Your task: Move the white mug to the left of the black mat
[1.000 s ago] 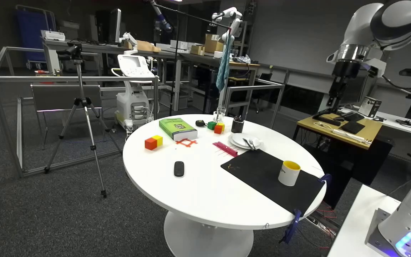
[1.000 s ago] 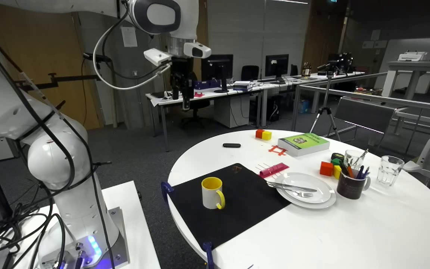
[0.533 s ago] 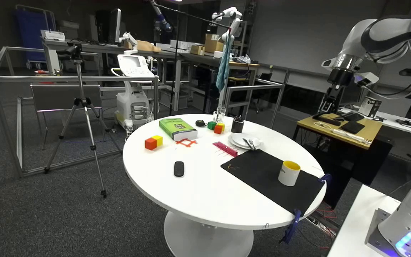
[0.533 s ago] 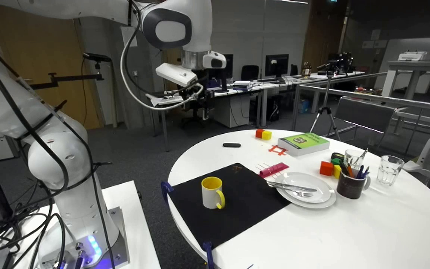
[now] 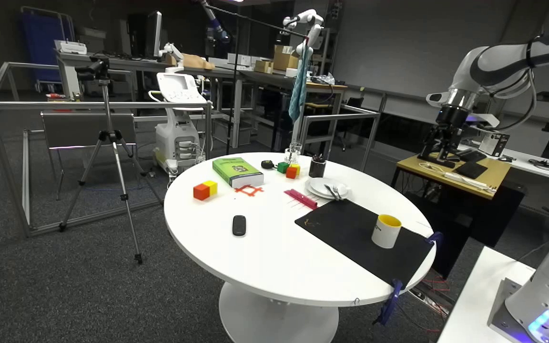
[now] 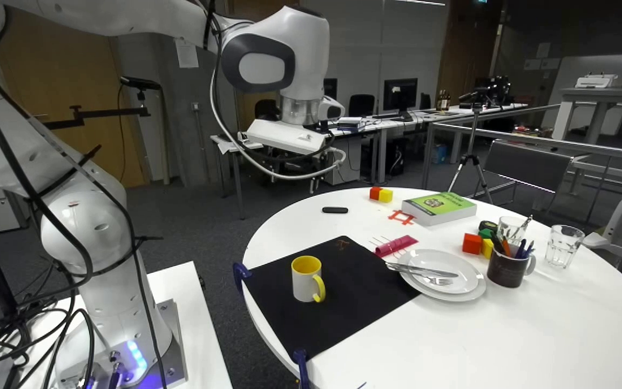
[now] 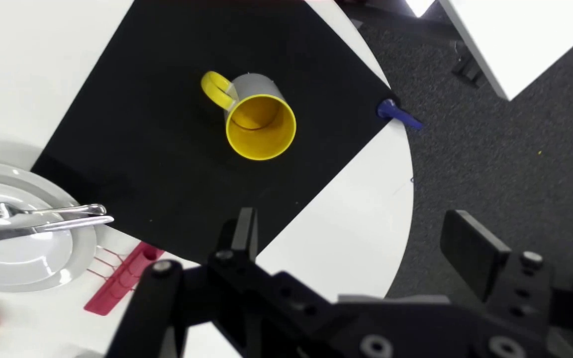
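Note:
The white mug [image 5: 385, 233], yellow inside, stands upright on the black mat [image 5: 350, 238] in both exterior views. Its yellow handle [image 7: 217, 90] points to the upper left in the wrist view, where I look down into the mug [image 7: 260, 130] from above. My gripper [image 7: 350, 219] is open, its two fingers wide apart with only tabletop and floor seen between them. The mug lies ahead of the gripper, left of the gap. In an exterior view the gripper [image 5: 434, 155] hangs in the air, above and beyond the mug; elsewhere the wrist camera and cable mostly hide it.
Blue clamps [image 6: 301, 367] grip the mat's corners at the table edge. Near the mat lie stacked plates [image 6: 473, 292] with cutlery and a pink holder [image 6: 396, 246]. Farther off are a black remote-like object [image 5: 239, 225], coloured cubes, a green book [image 5: 236, 170], a pen cup [image 6: 507, 271] and glasses.
The arm has come down and reached farther out over the table side, and its wrist has turned. The gripper stays open. Mug and mat have not moved.

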Controlling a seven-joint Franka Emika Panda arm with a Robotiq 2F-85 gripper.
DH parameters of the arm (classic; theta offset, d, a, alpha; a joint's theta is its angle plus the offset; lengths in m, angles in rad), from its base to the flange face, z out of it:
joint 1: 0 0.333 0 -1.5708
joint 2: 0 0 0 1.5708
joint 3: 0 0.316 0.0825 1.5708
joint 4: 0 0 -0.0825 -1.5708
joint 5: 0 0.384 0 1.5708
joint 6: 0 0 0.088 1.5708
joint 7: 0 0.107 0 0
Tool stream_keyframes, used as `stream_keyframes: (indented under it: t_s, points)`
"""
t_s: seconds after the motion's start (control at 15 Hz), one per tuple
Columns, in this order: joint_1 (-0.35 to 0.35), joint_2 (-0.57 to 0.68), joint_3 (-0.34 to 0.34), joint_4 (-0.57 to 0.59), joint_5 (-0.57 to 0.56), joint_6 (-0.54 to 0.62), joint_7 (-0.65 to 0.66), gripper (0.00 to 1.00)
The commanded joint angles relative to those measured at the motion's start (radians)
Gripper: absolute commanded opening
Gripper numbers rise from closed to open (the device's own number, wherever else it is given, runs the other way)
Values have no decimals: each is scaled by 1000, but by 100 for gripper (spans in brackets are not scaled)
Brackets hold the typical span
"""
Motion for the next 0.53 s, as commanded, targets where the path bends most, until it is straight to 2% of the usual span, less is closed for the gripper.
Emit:
stream_keyframes:
  t_s: [0.0,0.2,0.27,0.33,0.47]
  points:
    - [0,25,-22,1,-23,-23,-213,100]
    - [-13,40,-24,1,-14,-33,-337,100]
    - [-22,45,-20,3,-17,-37,-352,100]
    - [-30,41,3,-6,0,-15,-302,100]
    - [-34,45,3,-6,0,-18,-327,100]
